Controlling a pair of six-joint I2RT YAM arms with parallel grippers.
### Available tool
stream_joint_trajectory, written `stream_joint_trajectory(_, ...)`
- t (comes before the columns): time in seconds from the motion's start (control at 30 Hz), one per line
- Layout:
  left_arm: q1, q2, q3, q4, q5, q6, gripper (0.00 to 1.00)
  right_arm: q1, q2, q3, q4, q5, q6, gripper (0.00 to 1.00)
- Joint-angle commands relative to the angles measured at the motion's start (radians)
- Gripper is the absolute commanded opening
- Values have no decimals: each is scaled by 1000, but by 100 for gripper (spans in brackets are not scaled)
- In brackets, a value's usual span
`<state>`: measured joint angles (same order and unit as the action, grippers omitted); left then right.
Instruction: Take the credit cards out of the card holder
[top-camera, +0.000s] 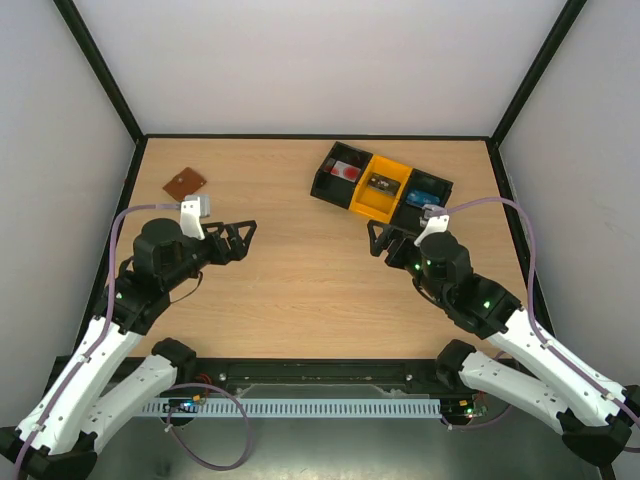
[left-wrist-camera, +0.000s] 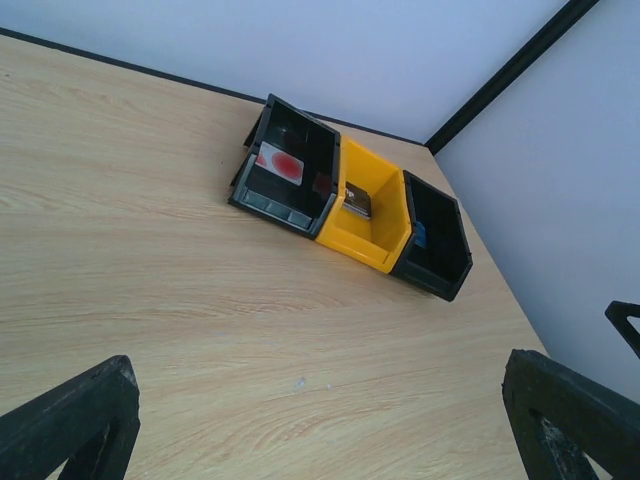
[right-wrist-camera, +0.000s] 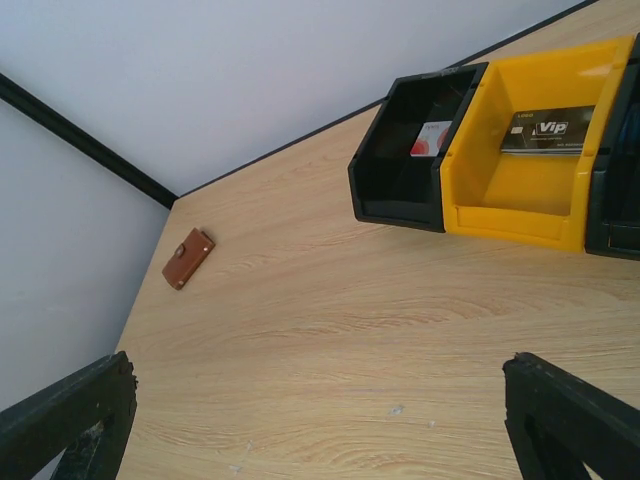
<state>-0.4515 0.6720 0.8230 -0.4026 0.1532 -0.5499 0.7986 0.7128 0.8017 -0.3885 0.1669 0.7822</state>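
Note:
The card holder (top-camera: 185, 183) is a small brown wallet lying closed, its snap tab fastened, at the table's far left; the right wrist view shows the card holder (right-wrist-camera: 188, 258) near the left wall. The credit cards are visible. My left gripper (top-camera: 243, 241) hovers open to the near right of the holder, pointing right, and in its own view the left gripper (left-wrist-camera: 320, 395) has only bare wood between its fingers. My right gripper (top-camera: 385, 243) is open at mid-right, far from the holder, and the right gripper (right-wrist-camera: 320, 400) holds nothing.
A tray of three bins (top-camera: 380, 185), black, yellow and black, stands at the back right, just beyond my right gripper. A white card with a red dot (left-wrist-camera: 280, 163) lies in the left bin and a dark card (right-wrist-camera: 545, 130) in the yellow one. Walls enclose the table.

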Motion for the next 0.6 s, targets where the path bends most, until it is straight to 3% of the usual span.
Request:
stream_joint_trajectory(0.0,-6,-10,-10,27,-6,-3,100,-5,-16,-19,14,-3,-1,98)
stream_joint_trajectory(0.3,-6,71,20,-12,-108,-24,100,-5,-4,-11,12,-10,-17,98)
stream_joint_trajectory(0.57,25,215,14,21,-304,-72,100,-4,-12,5,34,-82,-59,98)
